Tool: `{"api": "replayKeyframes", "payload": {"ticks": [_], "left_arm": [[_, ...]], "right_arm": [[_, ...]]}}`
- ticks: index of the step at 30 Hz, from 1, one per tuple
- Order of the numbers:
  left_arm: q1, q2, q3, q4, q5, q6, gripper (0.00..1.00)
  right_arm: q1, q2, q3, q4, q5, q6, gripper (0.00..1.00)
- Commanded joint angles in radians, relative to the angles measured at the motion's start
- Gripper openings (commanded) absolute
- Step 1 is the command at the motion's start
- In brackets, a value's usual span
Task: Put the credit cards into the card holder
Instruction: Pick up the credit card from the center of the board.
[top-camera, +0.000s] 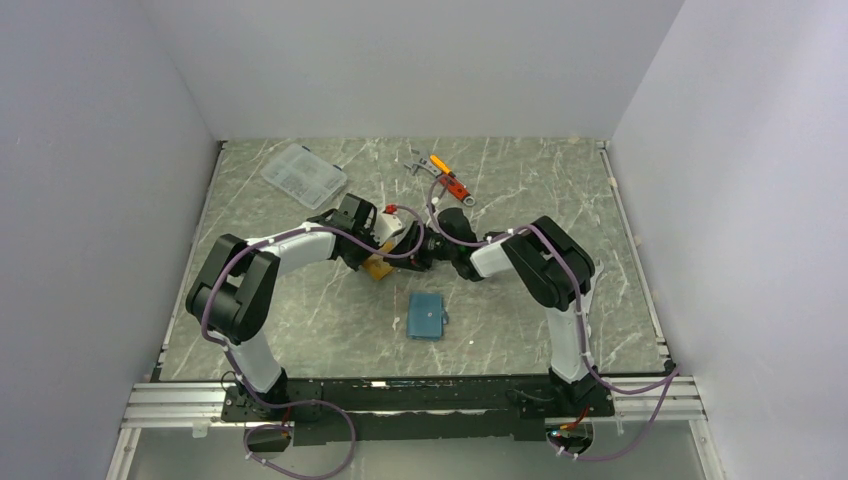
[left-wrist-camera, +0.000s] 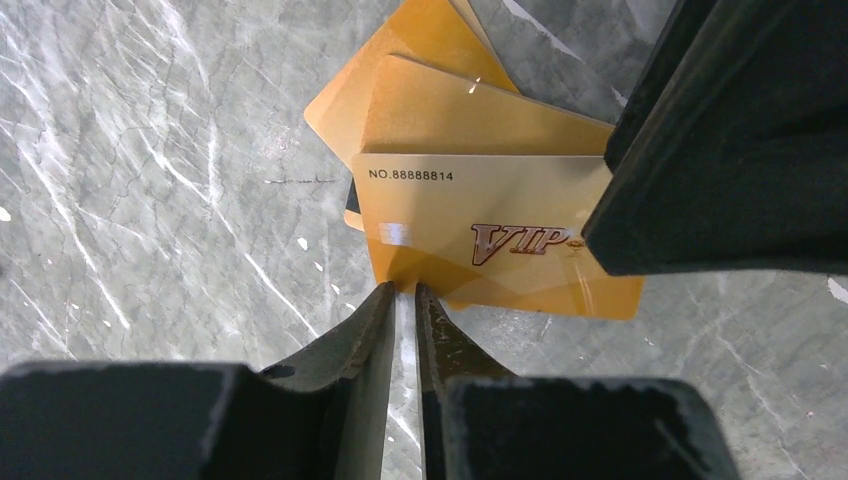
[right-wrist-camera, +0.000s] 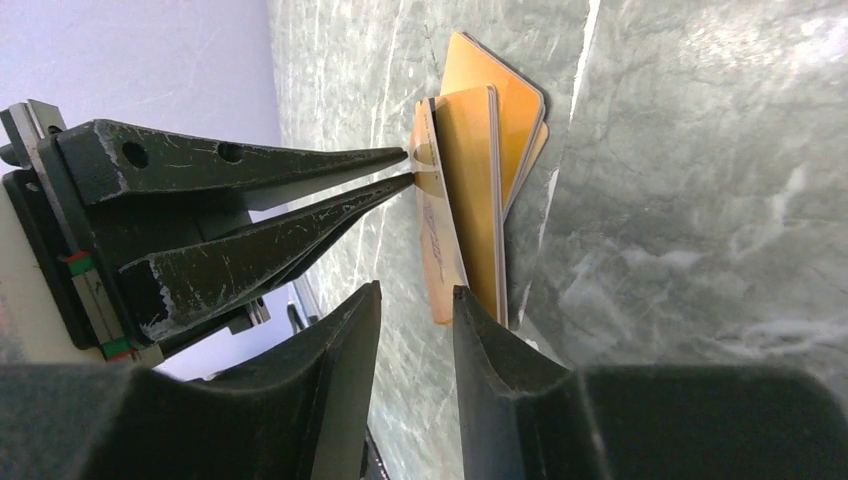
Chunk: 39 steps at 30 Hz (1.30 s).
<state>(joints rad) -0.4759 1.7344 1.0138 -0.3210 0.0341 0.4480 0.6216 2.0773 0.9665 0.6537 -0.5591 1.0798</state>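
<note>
Several orange-gold credit cards (top-camera: 377, 268) lie fanned on the marble table. The top one (left-wrist-camera: 480, 215), printed VIP, is tilted up off the others (right-wrist-camera: 505, 110). My left gripper (left-wrist-camera: 403, 288) is slightly open at that card's long edge, its tips (right-wrist-camera: 412, 167) not pinching it. My right gripper (right-wrist-camera: 415, 290) is open at the card's short end, which sits between the jaws against one fingertip (right-wrist-camera: 462, 300). The teal card holder (top-camera: 426, 315) lies closed on the table nearer the arm bases, apart from both grippers.
A clear plastic box (top-camera: 303, 175) sits at the back left. An orange-handled tool (top-camera: 445, 172) with small metal parts lies at the back middle. Grey walls close in the table (top-camera: 560, 330) on three sides.
</note>
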Motion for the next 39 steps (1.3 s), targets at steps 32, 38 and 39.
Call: {"api": "replayKeyframes", "payload": {"ticks": [32,38,39], "left_arm": [[-0.005,0.028,0.042,-0.047,0.045,0.005,0.14],[-0.005,0.033,0.040,-0.047,0.050,0.003,0.13],[-0.005,0.033,0.040,-0.047,0.052,0.003,0.13]], "right_arm": [[0.012,0.029,0.044,-0.017,0.004,-0.037,0.35],[0.017,0.033,0.051,-0.016,-0.002,-0.040,0.35],[0.019,0.035,0.056,-0.017,-0.003,-0.040,0.35]]}}
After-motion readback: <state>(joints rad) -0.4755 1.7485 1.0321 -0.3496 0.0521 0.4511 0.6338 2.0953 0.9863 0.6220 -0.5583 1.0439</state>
